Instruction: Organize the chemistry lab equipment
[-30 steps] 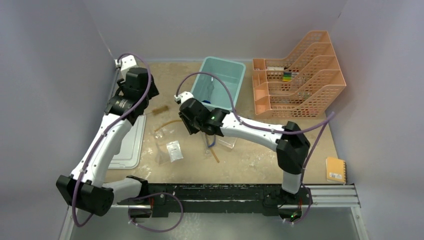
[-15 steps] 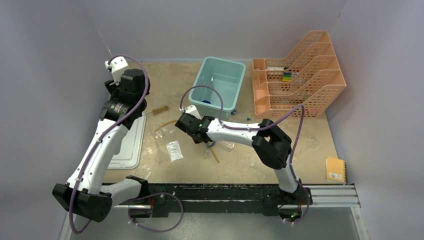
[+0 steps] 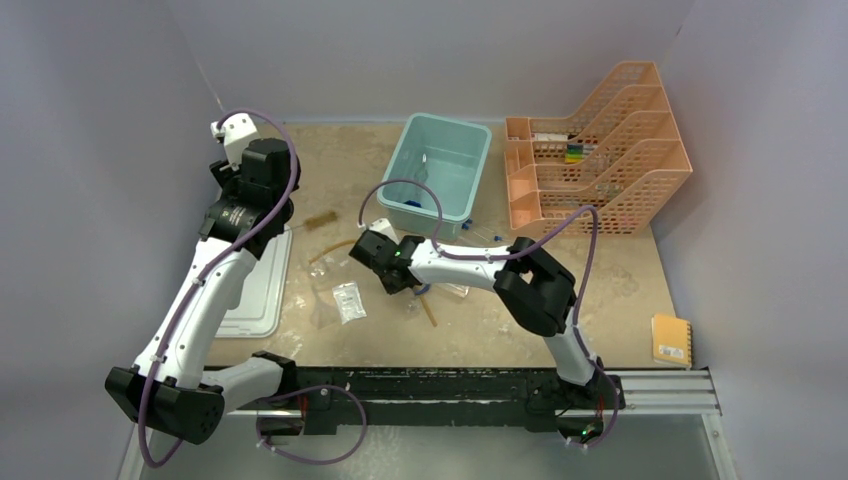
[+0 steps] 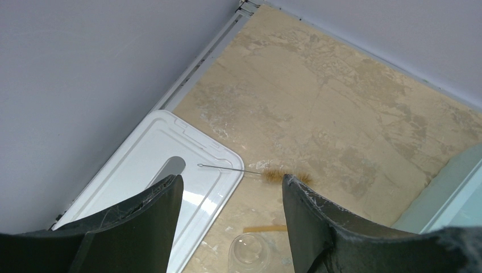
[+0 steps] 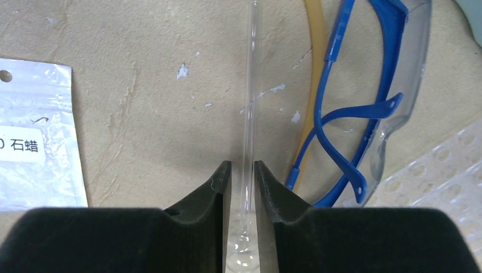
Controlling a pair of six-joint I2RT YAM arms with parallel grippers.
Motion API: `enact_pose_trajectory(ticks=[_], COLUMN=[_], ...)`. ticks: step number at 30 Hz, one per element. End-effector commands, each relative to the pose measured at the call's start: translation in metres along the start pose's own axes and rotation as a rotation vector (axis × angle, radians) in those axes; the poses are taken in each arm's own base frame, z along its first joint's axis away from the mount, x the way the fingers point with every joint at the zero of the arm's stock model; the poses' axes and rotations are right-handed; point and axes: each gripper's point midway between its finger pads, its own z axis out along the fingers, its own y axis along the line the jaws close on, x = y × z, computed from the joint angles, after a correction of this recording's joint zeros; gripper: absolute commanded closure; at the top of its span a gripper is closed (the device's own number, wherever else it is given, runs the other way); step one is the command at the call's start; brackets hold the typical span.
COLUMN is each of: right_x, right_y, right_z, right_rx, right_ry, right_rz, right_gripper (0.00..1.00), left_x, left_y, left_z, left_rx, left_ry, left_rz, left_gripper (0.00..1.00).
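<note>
In the right wrist view a thin clear glass tube (image 5: 250, 85) lies on the table and runs between my right gripper's (image 5: 242, 164) fingers. The jaws stand narrowly open around it, with a slim gap on each side. Blue-framed goggles (image 5: 364, 114) and an amber rubber tube (image 5: 314, 85) lie just right of it, a plastic packet (image 5: 34, 142) at left, and the clear rack (image 5: 443, 170) at right. My left gripper (image 4: 233, 177) hangs open and empty high above the thin brush (image 4: 281, 173), whose wire handle rests on a white lid (image 4: 170, 187).
A teal bin (image 3: 445, 160) stands at the back centre, with the orange mesh tiered tray (image 3: 600, 150) to its right. The yellow notebook (image 3: 670, 340) lies at the front right. A small clear glass vessel (image 4: 250, 250) and an amber strip (image 4: 264, 228) lie under the left gripper.
My right arm has come down to the table and its jaws have narrowed around the glass tube. The left wrist has drawn back toward the far left corner.
</note>
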Motion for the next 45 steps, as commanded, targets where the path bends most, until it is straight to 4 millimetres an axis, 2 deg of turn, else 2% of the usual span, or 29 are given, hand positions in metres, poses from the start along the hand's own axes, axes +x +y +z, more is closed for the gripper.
enact_pose_trajectory(ticks=[1, 7, 10, 13, 17, 21, 22, 24, 27, 30, 32, 34, 35, 36, 38, 41, 45], right_x=[0.002, 0.009, 0.008, -0.003, -0.034, -0.074, -0.087, -0.108, -0.142, -0.175, -0.194, -0.209, -0.214, -0.218, -0.222, -0.227, -0.234], right_y=[0.005, 0.003, 0.004, 0.006, 0.014, 0.020, 0.017, 0.007, -0.020, -0.053, -0.078, -0.104, -0.122, -0.134, -0.154, -0.169, -0.179], right_z=[0.005, 0.017, 0.018, 0.008, -0.022, -0.068, -0.084, -0.106, -0.134, -0.157, -0.166, -0.168, -0.162, -0.160, -0.142, -0.115, -0.079], right_rx=[-0.030, -0.024, -0.028, -0.059, -0.158, -0.298, -0.332, -0.384, -0.435, -0.438, -0.424, -0.399, -0.368, -0.347, -0.282, -0.211, -0.111], right_ry=[0.017, 0.050, 0.044, 0.001, -0.104, -0.221, -0.262, -0.318, -0.400, -0.483, -0.521, -0.549, -0.546, -0.548, -0.523, -0.478, -0.434], right_rz=[0.032, 0.032, 0.025, 0.026, 0.028, 0.049, 0.065, 0.113, 0.206, 0.291, 0.373, 0.466, 0.526, 0.574, 0.662, 0.746, 0.835], right_gripper=[0.77, 0.75, 0.86, 0.99, 1.00, 1.00, 1.00, 1.00, 1.00, 1.00, 1.00, 1.00, 1.00, 1.00, 1.00, 1.00, 1.00], left_x=[-0.003, -0.002, -0.003, -0.010, -0.025, -0.040, -0.045, -0.052, -0.062, -0.064, -0.061, -0.056, -0.053, -0.050, -0.039, -0.021, 0.000], left_y=[-0.003, -0.007, -0.008, -0.010, -0.010, -0.011, -0.012, -0.011, -0.011, -0.017, -0.024, -0.035, -0.042, -0.049, -0.063, -0.083, -0.099], left_z=[-0.002, -0.002, -0.001, -0.002, -0.005, -0.009, -0.010, -0.013, -0.019, -0.021, -0.020, -0.018, -0.017, -0.016, -0.013, -0.009, -0.003], left_rx=[0.025, 0.040, 0.040, 0.044, 0.040, 0.042, 0.043, 0.042, 0.060, 0.097, 0.125, 0.167, 0.189, 0.215, 0.263, 0.331, 0.373], left_ry=[-0.009, 0.000, -0.001, -0.008, -0.033, -0.055, -0.062, -0.072, -0.089, -0.087, -0.074, -0.051, -0.036, -0.022, 0.016, 0.078, 0.141], left_rz=[-0.012, -0.014, -0.014, -0.021, -0.035, -0.060, -0.075, -0.099, -0.147, -0.170, -0.178, -0.181, -0.183, -0.188, -0.197, -0.211, -0.211], left_gripper=[0.37, 0.37, 0.37, 0.37, 0.37, 0.37, 0.37, 0.37, 0.37, 0.37, 0.37, 0.37, 0.37, 0.37, 0.37, 0.37, 0.37])
